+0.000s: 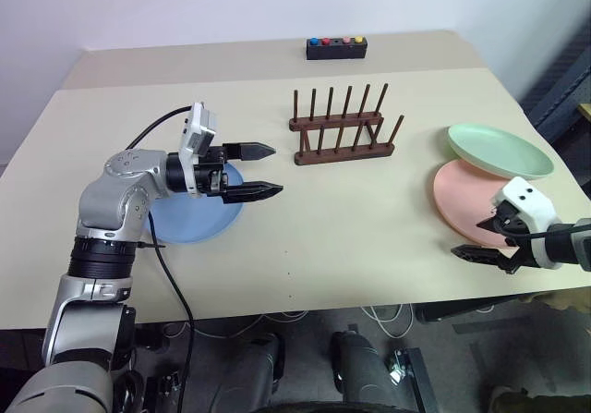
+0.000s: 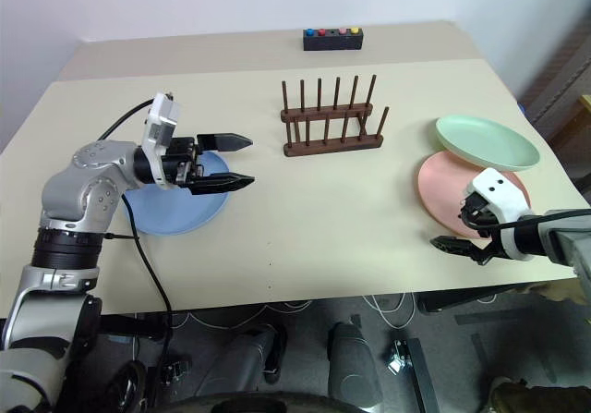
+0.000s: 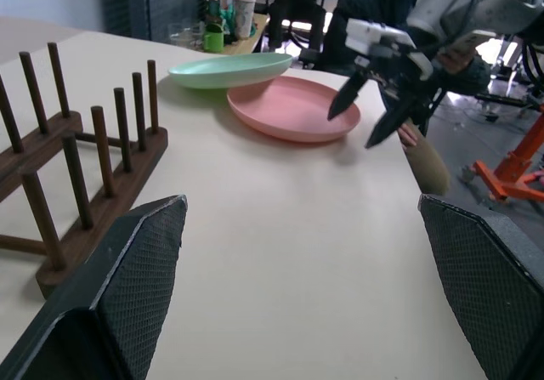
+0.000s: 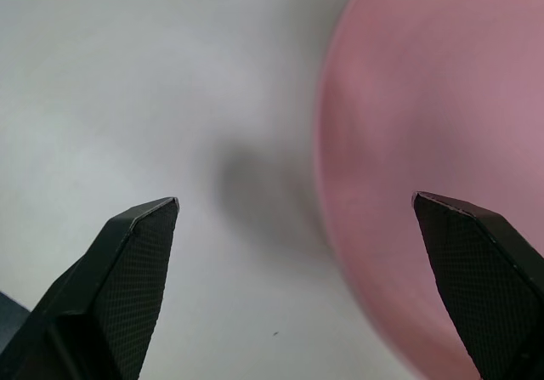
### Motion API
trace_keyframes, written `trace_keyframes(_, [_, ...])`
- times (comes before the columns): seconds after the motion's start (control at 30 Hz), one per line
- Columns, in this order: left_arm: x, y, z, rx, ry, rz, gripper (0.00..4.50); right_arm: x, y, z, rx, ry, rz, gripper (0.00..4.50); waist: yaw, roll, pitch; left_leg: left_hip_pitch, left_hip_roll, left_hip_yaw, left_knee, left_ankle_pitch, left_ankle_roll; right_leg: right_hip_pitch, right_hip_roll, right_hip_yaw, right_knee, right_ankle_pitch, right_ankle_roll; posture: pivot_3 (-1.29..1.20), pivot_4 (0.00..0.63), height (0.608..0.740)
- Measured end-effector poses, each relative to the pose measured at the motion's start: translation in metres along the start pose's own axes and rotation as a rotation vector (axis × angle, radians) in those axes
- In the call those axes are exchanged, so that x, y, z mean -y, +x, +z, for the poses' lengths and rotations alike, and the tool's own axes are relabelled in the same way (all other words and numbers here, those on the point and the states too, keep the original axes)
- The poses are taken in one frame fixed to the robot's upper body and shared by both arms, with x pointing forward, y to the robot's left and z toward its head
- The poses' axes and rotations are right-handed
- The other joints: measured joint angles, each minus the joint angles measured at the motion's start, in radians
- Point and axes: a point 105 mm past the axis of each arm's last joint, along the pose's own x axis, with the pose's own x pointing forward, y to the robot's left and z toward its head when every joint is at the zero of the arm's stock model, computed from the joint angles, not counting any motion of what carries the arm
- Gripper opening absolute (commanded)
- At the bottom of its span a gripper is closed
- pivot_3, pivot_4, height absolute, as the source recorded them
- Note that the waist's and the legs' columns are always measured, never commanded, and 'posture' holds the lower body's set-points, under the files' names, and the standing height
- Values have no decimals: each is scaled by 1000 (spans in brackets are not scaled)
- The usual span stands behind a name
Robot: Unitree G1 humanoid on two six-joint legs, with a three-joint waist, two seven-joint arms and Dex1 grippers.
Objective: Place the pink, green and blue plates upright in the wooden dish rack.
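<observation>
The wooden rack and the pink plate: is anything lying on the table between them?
Nothing: bare table separates the wooden dish rack from the pink plate, shown in both eye views.

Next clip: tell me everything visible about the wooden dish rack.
The small dark brown wooden dish rack has two base rails joined by crosspieces, each rail carrying a row of thin upright pegs. It stands upright on the beige table, toward the far middle, and holds no plates. Nothing touches it except the table; the round blue plastic plate, pink plate and green plate all lie apart from it.

No readable text, labels or nos. anywhere.
</observation>
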Motion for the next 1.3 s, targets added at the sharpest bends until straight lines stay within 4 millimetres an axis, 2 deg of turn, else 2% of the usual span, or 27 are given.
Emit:
trace_keyframes(0.2, [-1, -1, 1, -1, 12, 14, 4500, 15, 5, -11, -86, -147, -82, 252, 2, 0, 0, 0, 0, 0, 0, 0, 0, 0, 1, 0, 0, 0, 0, 0, 150, 740])
trace_keyframes(0.23, [-2, -2, 1, -5, 12, 21, 4500, 17, 5, -6, -83, -195, -96, 110, 1, -1, 0, 0, 0, 0, 0, 0, 0, 0, 1, 0, 0, 0, 0, 0, 150, 740])
trace_keyframes(0.43, [-4, -3, 0, -9, 19, 40, 4500, 22, 1, -8, -138, -276, -113, 110, 4, -3, -1, 1, 0, 0, 1, 0, 0, 1, 1, 0, 0, 0, 0, 0, 150, 740])
trace_keyframes(0.53, [-4, -4, 0, -11, 22, 45, 4500, 14, -8, -5, -142, -244, -45, 110, 4, -2, -1, 1, 0, 0, 0, 0, 0, 1, 1, 0, -1, 0, 0, 0, 150, 740])
trace_keyframes(0.67, [-5, -4, 0, -8, 32, 48, 4500, -16, -29, 16, -74, -198, 139, 110, 1, -2, -1, 0, 0, 0, 0, 0, 0, 1, 0, 0, -1, 0, 0, 0, 150, 740])
trace_keyframes(0.8, [-7, -4, -2, -6, 29, 57, 4500, -54, -59, 55, 90, -141, 388, 110, -1, -2, -1, 0, 2, 0, 0, -1, 0, 1, 1, 0, -2, 0, 0, 0, 150, 740])
trace_keyframes(0.9, [-9, -4, -2, -2, 39, 66, 4500, -65, -82, 86, 228, -103, 483, 110, 2, -2, 0, 0, 2, 0, 0, -1, 0, 1, 0, 0, -2, 0, 0, 0, 150, 740])
trace_keyframes(0.93, [-10, -4, -2, -2, 38, 72, 4500, -64, -87, 99, 304, -93, 491, 110, 3, -3, 0, 0, 3, 0, 0, -1, 0, 1, 0, -1, -3, 0, 0, 0, 150, 740])
trace_keyframes(1.0, [-11, -3, -2, 1, 36, 74, 4500, -47, -92, 126, 508, -34, 468, 110, 1, -5, 0, 0, 3, 1, 0, -1, 0, 2, 0, 0, -5, 1, -1, 0, 150, 740])
trace_keyframes(1.07, [-12, -4, -1, 1, 44, 80, 4500, -26, -90, 134, 607, 52, 420, 110, 5, -5, 0, -1, 3, 1, 0, -1, 1, 1, 0, -1, -5, 1, -1, 0, 150, 740])
trace_keyframes(1.17, [-13, -5, -1, -2, 51, 89, 4500, -5, -91, 147, 738, 165, 414, 110, 6, -4, 0, -2, 2, 1, -1, -1, 1, -1, 0, 0, -4, 1, -1, 0, 150, 740])
trace_keyframes(1.3, [-14, -7, 0, 0, 55, 104, 4500, 8, -122, 181, 999, 259, 506, 110, 1, -3, 1, -3, 3, 1, -1, -2, 0, -2, 1, 0, -3, 1, -1, 0, 150, 740])
